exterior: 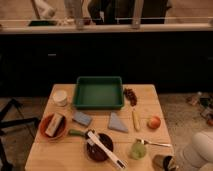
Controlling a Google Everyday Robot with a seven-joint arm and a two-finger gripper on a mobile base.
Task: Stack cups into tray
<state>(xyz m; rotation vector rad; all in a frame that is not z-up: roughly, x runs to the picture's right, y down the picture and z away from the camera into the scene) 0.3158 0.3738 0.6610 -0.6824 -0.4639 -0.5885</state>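
The dark-green tray (99,93) stands at the back middle of the wooden table. The pale green cup (138,149) stands near the front right edge. The dark grey cup (161,162) is at the front right corner. My gripper (170,163) is low at that corner, right beside the dark grey cup, on the end of the white arm (200,150) that comes in from the lower right.
A dark bowl with utensils (99,147) sits at the front middle, and an orange-red bowl (52,126) at the left. A white pot (60,97), blue sponge (81,118), grey cloth (117,123), yellow fruit (135,120), apple (154,122), grapes (131,95) and spoon (156,144) lie around.
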